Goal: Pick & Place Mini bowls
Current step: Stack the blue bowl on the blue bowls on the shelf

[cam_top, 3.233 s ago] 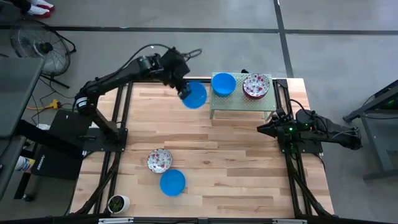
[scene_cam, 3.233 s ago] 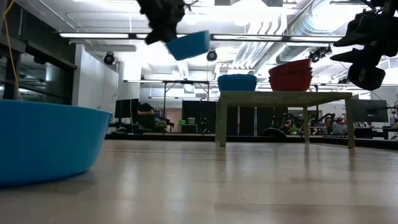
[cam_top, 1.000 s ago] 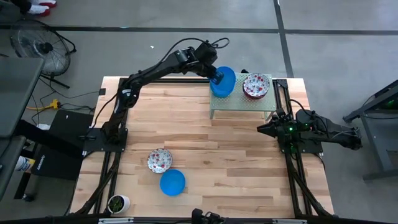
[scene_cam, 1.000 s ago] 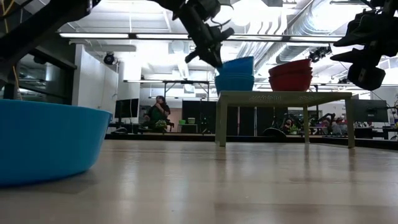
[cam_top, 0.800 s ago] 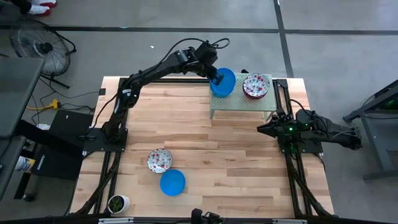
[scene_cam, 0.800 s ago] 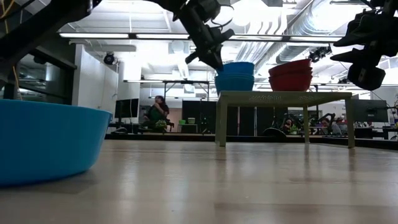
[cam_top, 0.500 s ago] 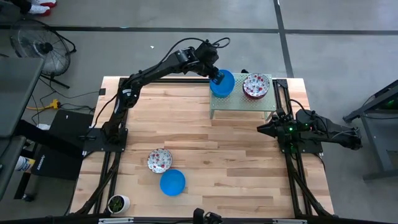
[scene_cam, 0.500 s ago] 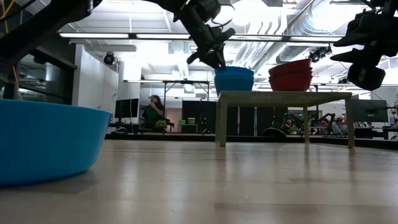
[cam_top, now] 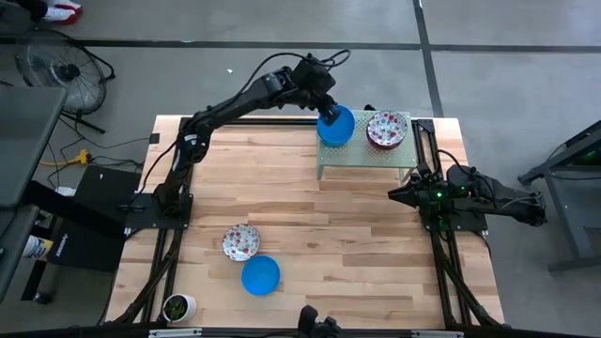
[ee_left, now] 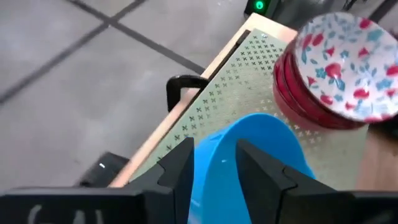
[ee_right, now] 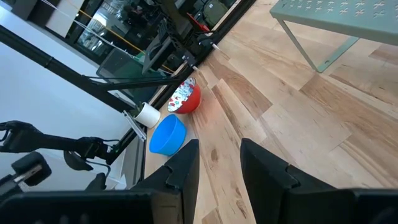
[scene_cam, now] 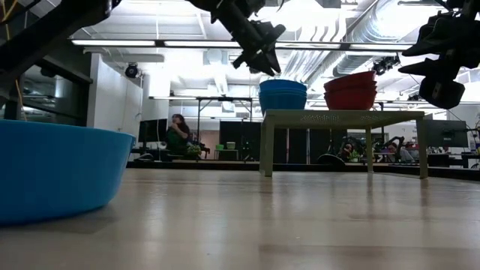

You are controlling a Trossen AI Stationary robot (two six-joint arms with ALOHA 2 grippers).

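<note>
Blue bowl stack [cam_top: 337,127] beside floral stack [cam_top: 386,130] on green stand [cam_top: 366,159].

Left pincer [cam_top: 326,111] extended far across table, jaws parted; right pincer [cam_top: 392,194] parked at side, jaws parted.

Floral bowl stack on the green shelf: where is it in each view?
High view: floral bowl stack upper right of centre, on the green shelf.
Low view: right of centre, on the shelf, seen as red sides.
Left wrist view: upper right.
Right wrist view: not in it.
Shared landmark: the blue bowl stack beside it.
</note>
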